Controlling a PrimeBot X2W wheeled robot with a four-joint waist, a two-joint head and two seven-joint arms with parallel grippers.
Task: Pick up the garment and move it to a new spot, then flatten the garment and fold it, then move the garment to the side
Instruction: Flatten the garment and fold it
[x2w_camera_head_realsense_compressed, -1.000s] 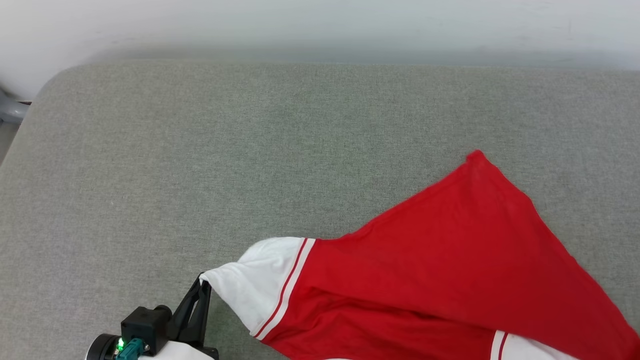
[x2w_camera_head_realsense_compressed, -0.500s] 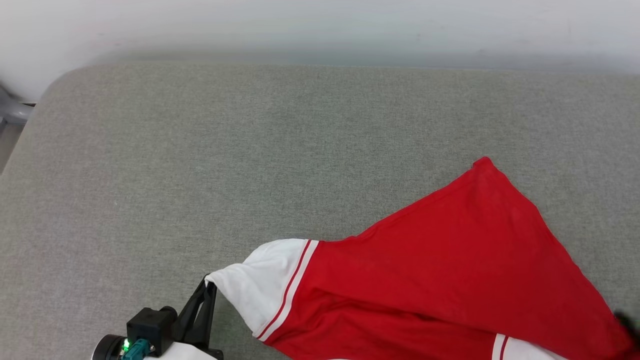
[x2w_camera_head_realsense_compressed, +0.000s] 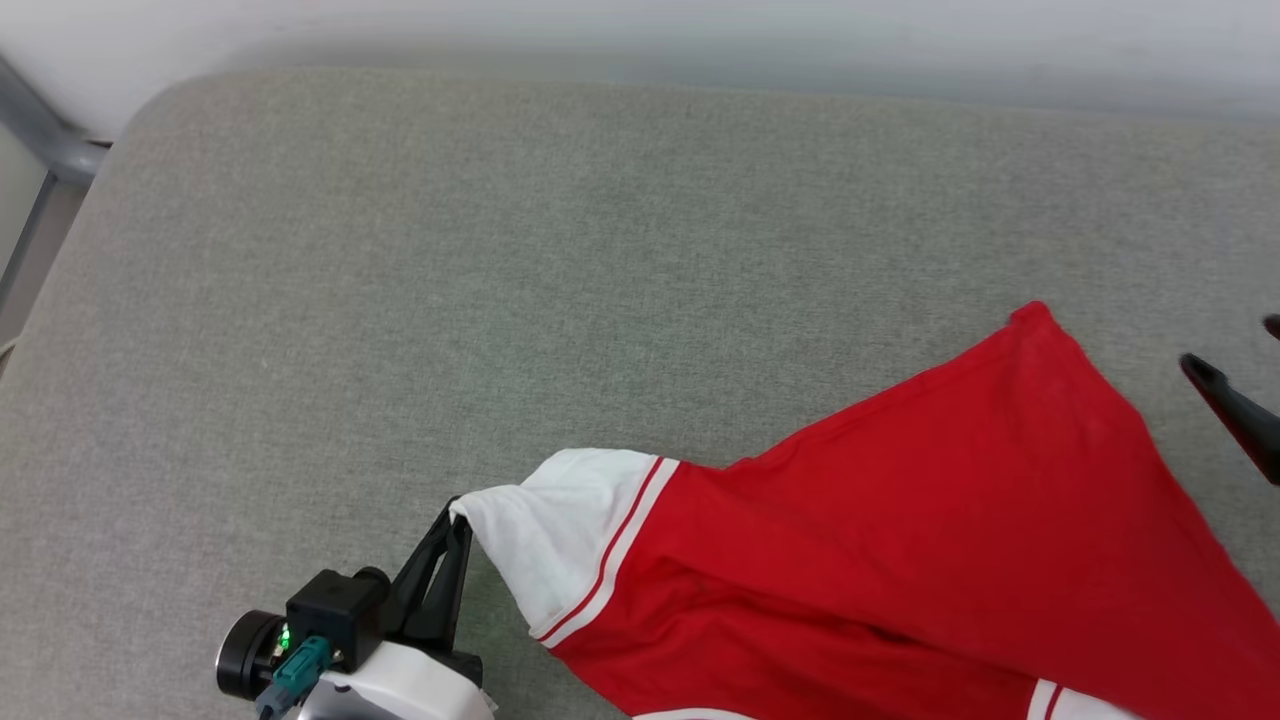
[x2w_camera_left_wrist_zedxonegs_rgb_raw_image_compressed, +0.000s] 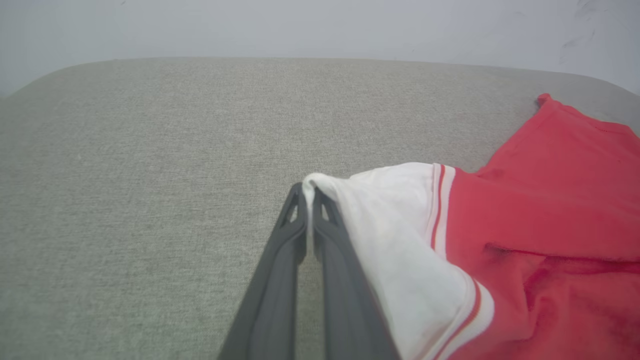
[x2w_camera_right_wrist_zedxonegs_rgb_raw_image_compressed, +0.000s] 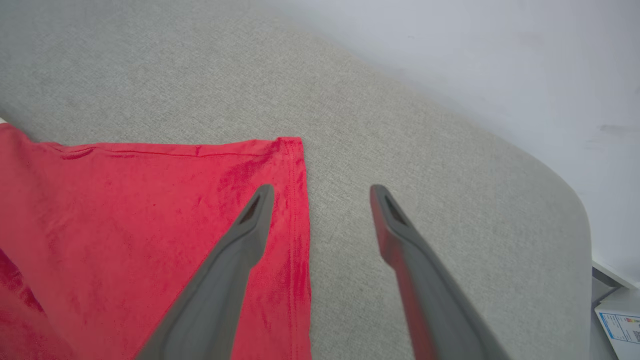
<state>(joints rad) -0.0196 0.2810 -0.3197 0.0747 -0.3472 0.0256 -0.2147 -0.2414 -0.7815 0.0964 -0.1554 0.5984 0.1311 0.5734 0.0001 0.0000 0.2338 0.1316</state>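
Note:
The garment (x2w_camera_head_realsense_compressed: 930, 520), a red shirt with white, red-striped sleeves, lies spread over the lower right of the grey cushioned surface (x2w_camera_head_realsense_compressed: 500, 250). My left gripper (x2w_camera_head_realsense_compressed: 460, 512) is shut on the tip of one white sleeve (x2w_camera_left_wrist_zedxonegs_rgb_raw_image_compressed: 380, 210), with the fabric pinched between its dark fingers. Over the red hem corner (x2w_camera_right_wrist_zedxonegs_rgb_raw_image_compressed: 285, 150) my right gripper (x2w_camera_right_wrist_zedxonegs_rgb_raw_image_compressed: 322, 192) stands open and empty: its left finger is above the red cloth, its right finger above bare cushion. In the head view one of its fingers (x2w_camera_head_realsense_compressed: 1235, 410) enters from the right edge, beside the shirt's far corner.
The cushion's rounded edges run along a pale wall (x2w_camera_head_realsense_compressed: 640, 30) at the back. A grey metal frame (x2w_camera_head_realsense_compressed: 45, 140) shows at the far left. Past the cushion's right edge lies a white labelled object (x2w_camera_right_wrist_zedxonegs_rgb_raw_image_compressed: 620, 320).
My right gripper has opened and let go of the garment, and its finger has come into the head view at the right. The head camera has shifted. The left grip is unchanged.

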